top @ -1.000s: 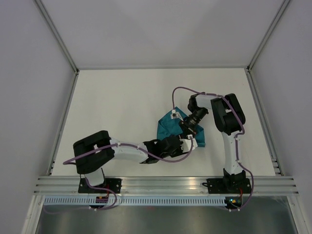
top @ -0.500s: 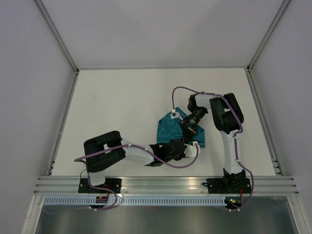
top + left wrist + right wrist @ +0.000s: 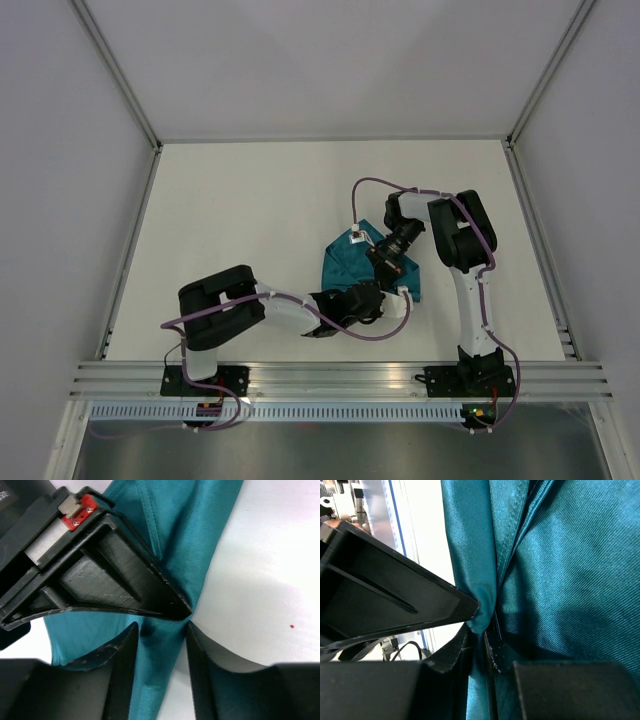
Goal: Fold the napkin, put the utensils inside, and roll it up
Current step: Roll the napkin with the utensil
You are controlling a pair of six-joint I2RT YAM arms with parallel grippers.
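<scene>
The teal napkin [image 3: 345,262] lies crumpled on the white table between both grippers. My right gripper [image 3: 383,268] is shut on a bunched fold of the napkin [image 3: 570,570], with its jaws [image 3: 480,635] nearly touching. My left gripper [image 3: 385,298] comes in from the near side. Its jaws [image 3: 162,627] stand apart and straddle a narrow strip of the napkin [image 3: 185,540] without pinching it. Each wrist view shows the other gripper's black finger, in the left wrist view [image 3: 110,575] and in the right wrist view [image 3: 385,595], close by. The utensils are not in view.
The white table [image 3: 250,200] is walled on the left, back and right. An aluminium rail [image 3: 330,375] with both arm bases runs along the near edge. Purple cables loop along both arms over the napkin area.
My left arm has shifted slightly and come down a little, keeping its gripper at the napkin's near edge under the right gripper. The right gripper and the napkin have hardly moved.
</scene>
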